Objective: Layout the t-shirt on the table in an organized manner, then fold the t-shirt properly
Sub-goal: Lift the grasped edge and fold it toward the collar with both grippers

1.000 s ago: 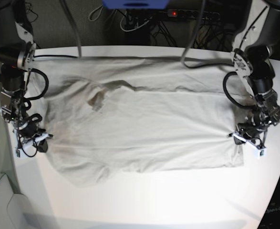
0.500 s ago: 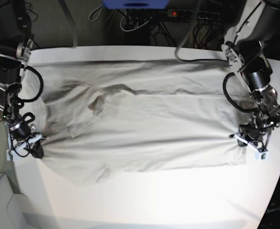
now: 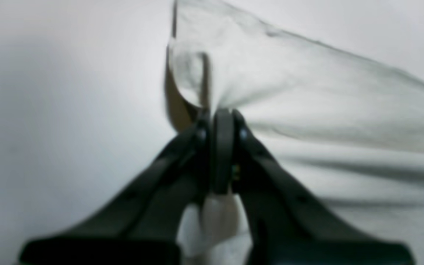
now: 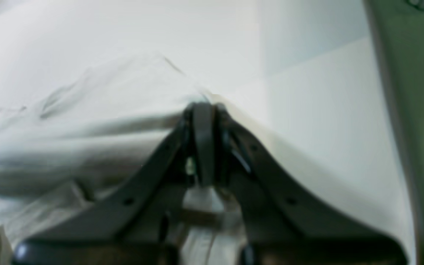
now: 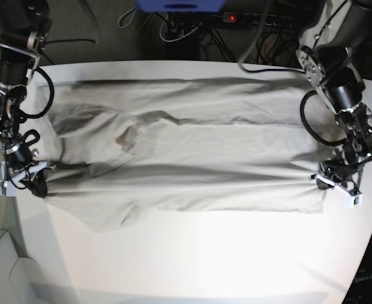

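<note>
The light grey-beige t-shirt (image 5: 186, 158) lies spread across the white table (image 5: 192, 259), collar to the left in the base view. It is pulled taut between both grippers. My left gripper (image 5: 322, 180) is shut on the shirt's hem corner at the right; in the left wrist view its jaws (image 3: 221, 117) pinch the cloth (image 3: 307, 95). My right gripper (image 5: 37, 180) is shut on the shoulder and sleeve area at the left; in the right wrist view it (image 4: 202, 110) clamps a fold of the shirt (image 4: 87, 110).
Cables and a power strip (image 5: 249, 19) lie behind the table's far edge. A blue object (image 5: 179, 5) is at the top centre. The table's left edge (image 5: 14, 215) is just beside my right gripper. Bare tabletop spans the front.
Both grippers have moved outward, left gripper to the right and right gripper to the left, stretching the shirt tighter and flatter. The lower hem has shifted back from the front.
</note>
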{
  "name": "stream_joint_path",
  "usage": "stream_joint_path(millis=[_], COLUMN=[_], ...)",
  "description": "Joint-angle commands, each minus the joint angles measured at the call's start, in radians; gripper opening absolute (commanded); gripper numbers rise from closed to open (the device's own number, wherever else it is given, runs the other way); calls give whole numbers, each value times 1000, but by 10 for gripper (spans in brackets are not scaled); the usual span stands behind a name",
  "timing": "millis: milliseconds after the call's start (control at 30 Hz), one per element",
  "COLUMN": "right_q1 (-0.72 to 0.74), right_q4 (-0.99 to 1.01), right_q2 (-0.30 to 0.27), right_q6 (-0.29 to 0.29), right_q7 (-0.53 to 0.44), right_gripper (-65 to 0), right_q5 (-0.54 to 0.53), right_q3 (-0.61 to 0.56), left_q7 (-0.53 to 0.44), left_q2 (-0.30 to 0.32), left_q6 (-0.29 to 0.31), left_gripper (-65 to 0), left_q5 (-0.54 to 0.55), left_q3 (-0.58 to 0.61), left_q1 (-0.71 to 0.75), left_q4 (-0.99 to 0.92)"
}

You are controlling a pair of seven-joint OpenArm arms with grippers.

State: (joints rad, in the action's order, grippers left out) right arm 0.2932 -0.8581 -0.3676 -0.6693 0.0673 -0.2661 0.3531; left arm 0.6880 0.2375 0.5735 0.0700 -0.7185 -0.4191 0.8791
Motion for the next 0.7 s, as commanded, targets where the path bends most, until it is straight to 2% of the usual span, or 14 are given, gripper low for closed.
stream_joint_path(millis=[0,300,667], right_q1=[24,-35,-223], right_q4=[-20,-53,-306], right_q2=[-20,-20,18], right_q6=[-23,-29,-29], right_q7=[-31,-30,-30], right_gripper=[-650,-650,-650], right_q5=[-15,-15,-17], right_q3=[7,82,91], left_q7=[-8,135,284], left_q2=[24,20,18], left_q6=[1,-7,-8], left_gripper=[-648,-648,-648], left_q5=[26,182,317], left_q3=[-5,0,-6], left_q1=[-21,101,223], left_q4=[24,302,527])
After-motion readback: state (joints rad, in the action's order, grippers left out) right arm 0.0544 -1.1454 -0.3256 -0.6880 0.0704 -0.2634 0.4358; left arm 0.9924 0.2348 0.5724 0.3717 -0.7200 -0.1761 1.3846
